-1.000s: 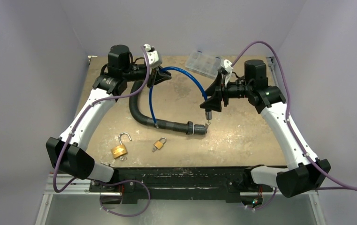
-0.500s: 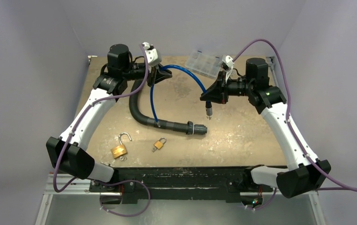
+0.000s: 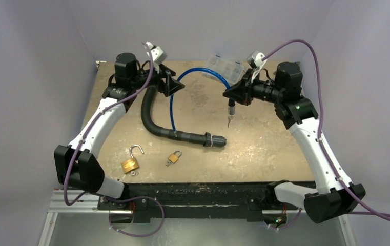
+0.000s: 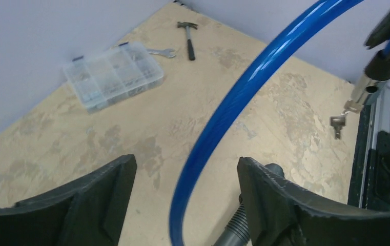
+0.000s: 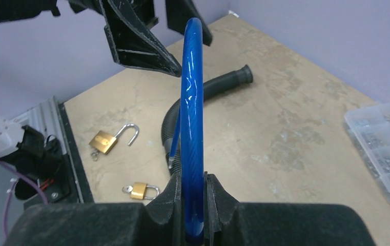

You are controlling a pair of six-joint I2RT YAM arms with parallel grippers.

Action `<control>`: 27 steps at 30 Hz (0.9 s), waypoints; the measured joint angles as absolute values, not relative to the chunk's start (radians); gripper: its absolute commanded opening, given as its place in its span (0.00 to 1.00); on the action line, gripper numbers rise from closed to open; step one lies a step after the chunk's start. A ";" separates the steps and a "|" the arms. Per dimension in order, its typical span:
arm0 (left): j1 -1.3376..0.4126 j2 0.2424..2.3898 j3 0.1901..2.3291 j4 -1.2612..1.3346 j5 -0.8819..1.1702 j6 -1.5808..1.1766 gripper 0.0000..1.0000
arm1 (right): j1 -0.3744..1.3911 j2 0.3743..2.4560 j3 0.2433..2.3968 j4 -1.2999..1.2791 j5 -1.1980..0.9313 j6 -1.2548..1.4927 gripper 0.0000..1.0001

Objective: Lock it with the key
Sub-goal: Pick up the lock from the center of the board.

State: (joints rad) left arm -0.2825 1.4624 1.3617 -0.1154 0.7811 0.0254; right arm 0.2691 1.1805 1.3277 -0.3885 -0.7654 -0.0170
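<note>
A blue cable lock (image 3: pixel 203 75) arches above the table. My right gripper (image 3: pixel 232 95) is shut on the cable (image 5: pixel 191 102) near its free end. The lock barrel (image 3: pixel 230 106) hangs below that gripper, and a key (image 3: pixel 228 122) dangles from it; the key (image 4: pixel 337 125) also shows in the left wrist view. My left gripper (image 3: pixel 171 82) is open. The cable (image 4: pixel 244 92) passes between its fingers without touching them. The cable's other end lies by a black hose (image 3: pixel 154 123).
An open brass padlock (image 3: pixel 131 163) and a small closed one (image 3: pixel 173 157) lie near the front edge. A clear organizer box (image 3: pixel 223 64) stands at the back, with a hammer (image 4: pixel 188 38) and a wrench (image 4: pixel 162 51) beyond it.
My right gripper shut on the cable near the barrel and lifted it up and back. My left gripper let go of the cable and now stands open.
</note>
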 measured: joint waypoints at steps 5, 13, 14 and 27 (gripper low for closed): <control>-0.156 1.434 1.230 0.007 0.780 -0.119 0.88 | 0.269 1.190 1.359 -0.365 -0.696 0.024 0.00; -0.152 1.332 1.010 0.146 0.788 -0.154 0.86 | 0.268 1.224 1.456 -0.300 -0.690 0.104 0.00; -0.153 1.332 1.001 0.159 0.787 -0.154 0.86 | 0.268 1.230 1.470 -0.294 -0.691 0.113 0.00; -0.274 1.371 0.962 0.262 0.619 -0.126 0.63 | 0.268 1.266 1.510 -0.225 -0.728 0.243 0.00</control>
State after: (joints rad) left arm -0.2741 1.3708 0.9615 0.2619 0.6189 -0.1265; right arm 0.2680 1.2655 1.5097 -0.2249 -0.7277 0.2432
